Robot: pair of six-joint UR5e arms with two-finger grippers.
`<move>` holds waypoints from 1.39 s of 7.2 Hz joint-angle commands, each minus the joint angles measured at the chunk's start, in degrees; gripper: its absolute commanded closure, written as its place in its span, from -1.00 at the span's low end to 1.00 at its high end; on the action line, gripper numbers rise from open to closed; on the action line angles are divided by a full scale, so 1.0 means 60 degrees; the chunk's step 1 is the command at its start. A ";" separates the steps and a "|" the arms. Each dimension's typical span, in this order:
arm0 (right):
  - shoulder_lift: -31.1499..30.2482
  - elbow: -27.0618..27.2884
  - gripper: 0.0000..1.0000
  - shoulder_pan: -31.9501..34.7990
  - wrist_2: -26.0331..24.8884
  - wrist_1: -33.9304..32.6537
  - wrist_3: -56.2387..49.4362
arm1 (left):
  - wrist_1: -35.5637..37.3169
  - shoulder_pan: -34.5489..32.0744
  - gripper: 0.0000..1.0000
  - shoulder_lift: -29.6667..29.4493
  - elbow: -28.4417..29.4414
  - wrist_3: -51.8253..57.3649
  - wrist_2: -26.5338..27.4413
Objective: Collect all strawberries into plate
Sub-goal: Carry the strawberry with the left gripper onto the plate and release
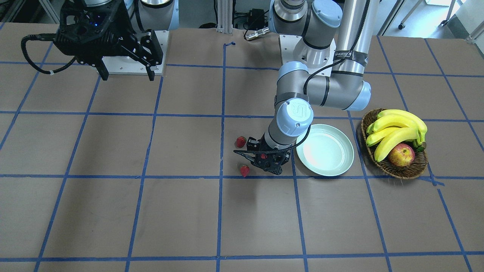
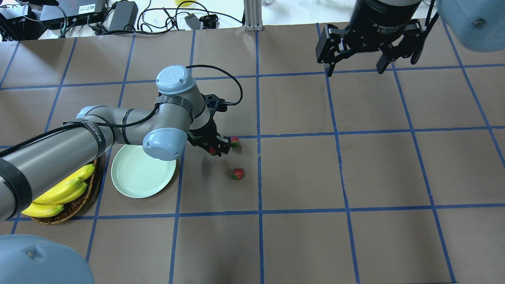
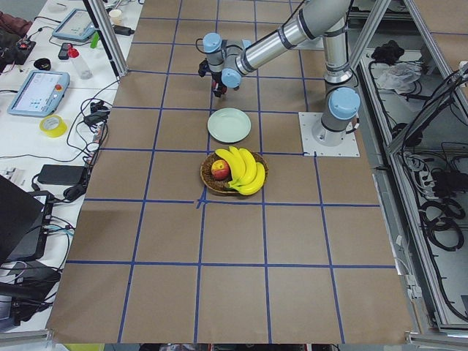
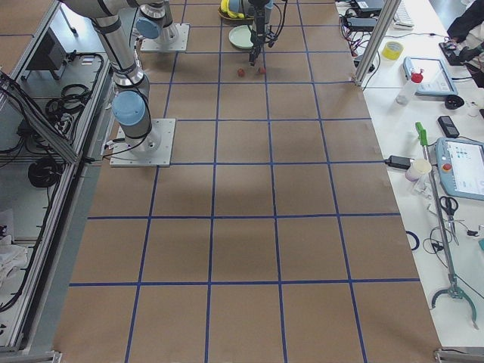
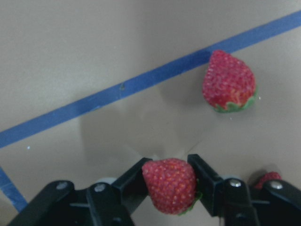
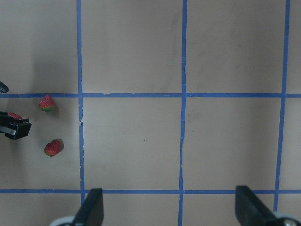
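My left gripper [image 5: 169, 174] is shut on one strawberry [image 5: 169, 186], held low over the table beside the plate [image 1: 325, 150]. In the overhead view the gripper [image 2: 216, 149] is to the right of the pale mint plate [image 2: 143, 170], which holds nothing. Two more strawberries lie on the brown paper close by: one [image 2: 235, 141] right beside the fingers on a blue tape line, the other [image 2: 238, 174] a little nearer the robot. My right gripper [image 2: 353, 72] hangs open high above the far right of the table, holding nothing.
A wicker basket [image 1: 395, 170] with bananas [image 1: 395, 128] and an apple [image 1: 401, 155] stands just beyond the plate, away from the berries. Blue tape lines grid the brown table cover. My left arm's wrist [image 2: 165, 144] overhangs the plate's edge.
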 commanded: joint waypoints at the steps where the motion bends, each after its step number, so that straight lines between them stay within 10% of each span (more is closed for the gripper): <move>1: 0.0000 0.0000 -1.00 0.0000 0.0000 0.0000 0.0000 | -0.1421 0.0298 1.00 0.0576 0.0712 -0.0075 0.0377; 5: 0.0000 0.0000 -1.00 0.0000 0.0000 0.0000 0.0000 | -0.2408 0.3106 1.00 0.0755 0.1041 0.2208 0.1275; 9: 0.0000 0.0000 -1.00 -0.0015 0.0000 0.0000 0.0000 | -0.2630 0.3552 1.00 0.0594 -0.0352 0.2210 0.1304; 10: 0.0000 0.0000 -1.00 0.0000 0.0000 0.0000 0.0000 | -0.2630 0.3552 0.31 0.0594 -0.0295 0.2239 0.1391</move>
